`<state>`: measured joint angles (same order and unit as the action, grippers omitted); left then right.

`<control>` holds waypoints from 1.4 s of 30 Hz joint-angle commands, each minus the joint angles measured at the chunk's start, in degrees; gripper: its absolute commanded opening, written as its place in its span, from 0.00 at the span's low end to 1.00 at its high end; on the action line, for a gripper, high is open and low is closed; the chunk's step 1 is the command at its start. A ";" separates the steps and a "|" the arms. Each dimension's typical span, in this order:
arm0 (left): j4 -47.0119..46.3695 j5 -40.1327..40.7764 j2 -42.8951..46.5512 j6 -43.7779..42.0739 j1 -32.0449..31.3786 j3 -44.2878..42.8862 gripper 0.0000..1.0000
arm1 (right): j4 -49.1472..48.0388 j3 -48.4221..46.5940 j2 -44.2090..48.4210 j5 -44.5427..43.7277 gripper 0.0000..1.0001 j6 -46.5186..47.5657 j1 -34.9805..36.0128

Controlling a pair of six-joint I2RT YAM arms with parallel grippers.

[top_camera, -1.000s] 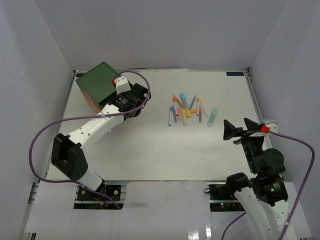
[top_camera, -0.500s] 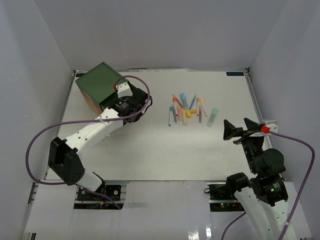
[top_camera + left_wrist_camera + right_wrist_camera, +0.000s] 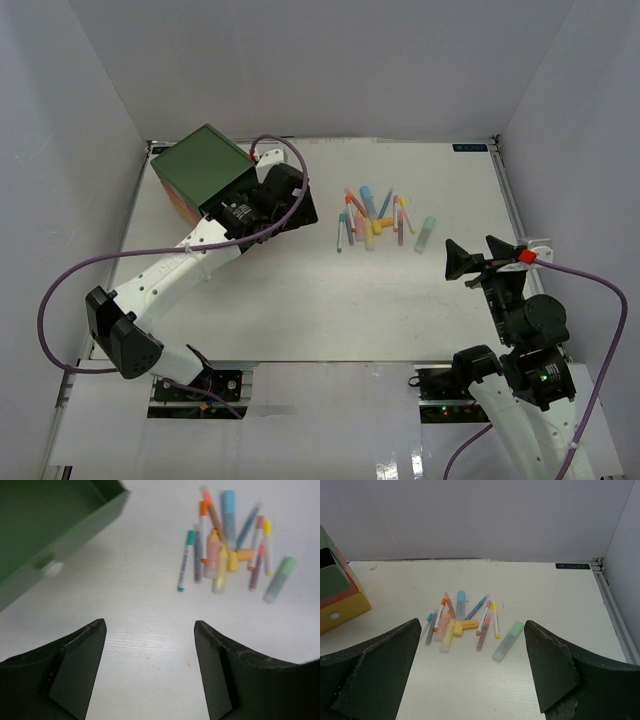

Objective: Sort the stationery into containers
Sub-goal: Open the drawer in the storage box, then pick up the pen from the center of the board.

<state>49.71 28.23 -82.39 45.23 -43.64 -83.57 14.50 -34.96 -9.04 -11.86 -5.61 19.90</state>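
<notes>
The stationery (image 3: 375, 218) is a loose pile of pastel pens and stubby markers in the middle of the table, with a mint marker (image 3: 426, 234) a little apart on its right. The containers are the drawers of a small chest (image 3: 200, 165) at the back left. Its green top drawer (image 3: 45, 535) is pulled out, with a white knob (image 3: 52, 568) on its front. My left gripper (image 3: 300, 210) hangs open and holds nothing, between the chest and the stationery (image 3: 225, 545). My right gripper (image 3: 478, 255) is open at the near right, facing the stationery (image 3: 462, 620).
White walls close in the table on the left, back and right. A metal rail (image 3: 510, 200) runs along the right edge. The chest's orange and yellow drawers (image 3: 337, 612) are shut. The left arm's purple cable (image 3: 60, 300) loops over the table's left side.
My left gripper has opened and moved right, away from the chest's front toward the pile. The right arm has not moved.
</notes>
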 commanded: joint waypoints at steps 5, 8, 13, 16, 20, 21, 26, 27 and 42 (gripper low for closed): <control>-10.24 -12.84 -7.15 -11.91 -2.77 -4.58 0.92 | -1.05 -0.81 -2.47 2.01 0.90 -0.02 0.23; -15.15 -11.10 -12.07 -13.50 -2.77 -4.85 0.93 | -0.79 -0.72 -3.27 2.63 0.90 -0.19 0.31; -18.86 -8.45 -20.60 -15.44 -2.24 -7.74 0.88 | -0.70 -0.55 -4.15 3.07 0.90 -0.28 0.23; -18.95 -10.82 -26.48 -15.18 -0.05 -10.82 0.83 | -0.53 -0.37 -4.32 2.80 0.90 -0.11 0.23; -21.23 -13.19 -31.16 -16.31 2.06 -12.05 0.80 | -0.44 0.33 -3.88 2.19 0.90 -0.02 0.23; -21.15 -13.46 -32.12 -16.40 2.33 -12.75 0.79 | -0.53 0.59 -3.80 2.19 0.90 -0.02 0.23; -21.32 -15.74 -36.78 -16.23 4.17 -13.90 0.74 | -0.61 0.95 -3.71 1.40 0.90 0.24 0.31; -21.32 -15.83 -37.14 -16.23 4.17 -13.90 0.73 | -0.62 1.03 -3.62 1.14 0.90 0.24 0.31; -23.17 -16.72 -37.49 -9.47 3.03 -12.67 0.64 | -1.23 1.83 -3.79 1.31 0.90 0.33 0.40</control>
<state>27.77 10.74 -121.75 32.34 -39.88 -95.53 15.33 -32.99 -12.86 -10.13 -5.61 19.97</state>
